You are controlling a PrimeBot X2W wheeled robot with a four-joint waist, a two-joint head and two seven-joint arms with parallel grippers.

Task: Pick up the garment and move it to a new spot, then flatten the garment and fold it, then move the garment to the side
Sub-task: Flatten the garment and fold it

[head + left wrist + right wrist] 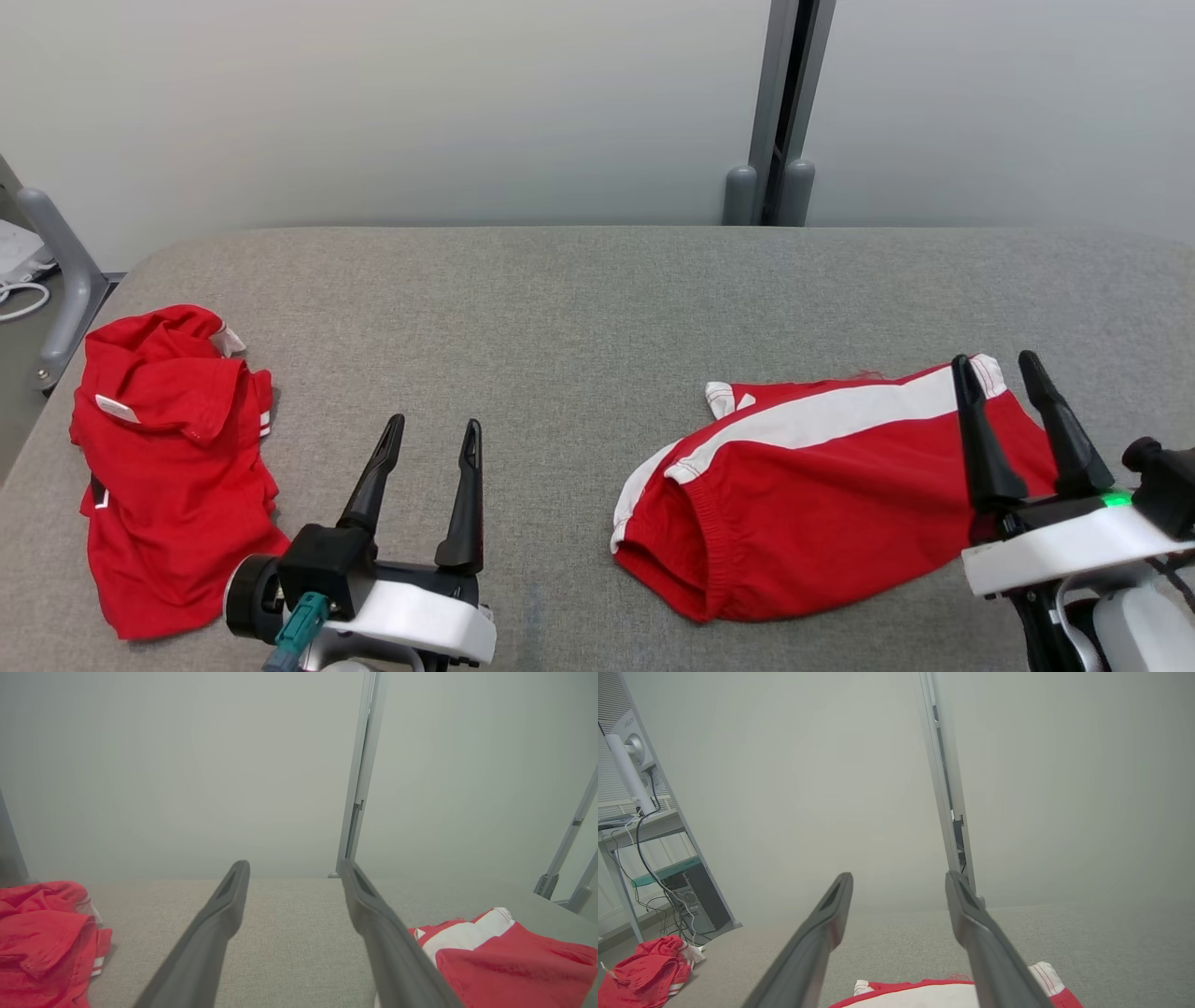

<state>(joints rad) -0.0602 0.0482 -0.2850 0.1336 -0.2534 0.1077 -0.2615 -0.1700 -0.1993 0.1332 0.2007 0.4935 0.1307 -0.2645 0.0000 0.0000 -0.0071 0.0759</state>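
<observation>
both hands stand wide open and empty: the left hand (434, 422) over bare desk (579, 308), the right hand (994, 359) above the right end of the red shorts (822, 485), which lie loosely doubled on the desk's right side. flattening looks to be the step in hand; next, pinch opposite ends and draw the cloth smooth

Dark fingers (465, 495), white wrists (420, 621) (green light (1115, 499))

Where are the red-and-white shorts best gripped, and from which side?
Likely the white-trimmed leg hem of the shorts, at their far right corner, pinched from above by the open right gripper: that edge lies flat and free, well below it.
</observation>
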